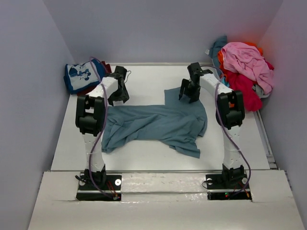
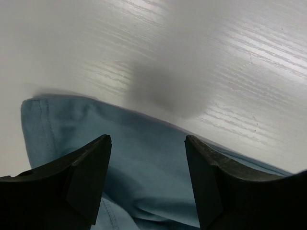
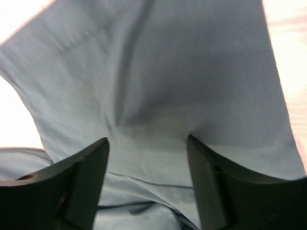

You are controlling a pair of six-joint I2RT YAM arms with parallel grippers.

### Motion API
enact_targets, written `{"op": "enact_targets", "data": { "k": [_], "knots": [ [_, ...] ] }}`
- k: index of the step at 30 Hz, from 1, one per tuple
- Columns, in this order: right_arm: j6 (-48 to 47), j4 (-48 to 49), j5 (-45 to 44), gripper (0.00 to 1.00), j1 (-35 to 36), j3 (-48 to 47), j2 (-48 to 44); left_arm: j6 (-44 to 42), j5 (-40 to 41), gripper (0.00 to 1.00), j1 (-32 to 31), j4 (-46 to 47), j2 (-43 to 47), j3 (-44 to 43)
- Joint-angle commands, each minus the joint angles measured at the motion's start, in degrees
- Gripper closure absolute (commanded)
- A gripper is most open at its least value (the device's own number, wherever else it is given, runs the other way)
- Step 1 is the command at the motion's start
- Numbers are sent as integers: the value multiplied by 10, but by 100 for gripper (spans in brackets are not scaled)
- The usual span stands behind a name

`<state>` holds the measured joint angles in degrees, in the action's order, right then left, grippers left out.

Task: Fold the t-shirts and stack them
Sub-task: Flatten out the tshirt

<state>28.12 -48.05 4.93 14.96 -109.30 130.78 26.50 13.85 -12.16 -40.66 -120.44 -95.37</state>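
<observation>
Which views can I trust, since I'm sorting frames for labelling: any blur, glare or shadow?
Top external: sharp, evenly lit, shadows soft. Left wrist: streaky glare and a diffuse dark shadow on the table, beyond the slate-blue t-shirt. Right wrist: the cloth looks soft and slightly blurred; the table at the corners is blown out.

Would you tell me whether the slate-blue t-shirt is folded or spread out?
Spread out, wrinkled: the slate-blue t-shirt lies wide across the table, no neat fold.
</observation>
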Motion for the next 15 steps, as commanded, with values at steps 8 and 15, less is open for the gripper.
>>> {"op": "enact_targets", "data": {
  "k": [8, 15],
  "knots": [
    [-8, -32, -27, 21, -2, -115, 6, 0, 23, 25, 1, -25, 102, 5],
    [-14, -31, -35, 20, -2, -98, -12, 20, -1, 25, 1, 5, 131, 108]
  ]
}}
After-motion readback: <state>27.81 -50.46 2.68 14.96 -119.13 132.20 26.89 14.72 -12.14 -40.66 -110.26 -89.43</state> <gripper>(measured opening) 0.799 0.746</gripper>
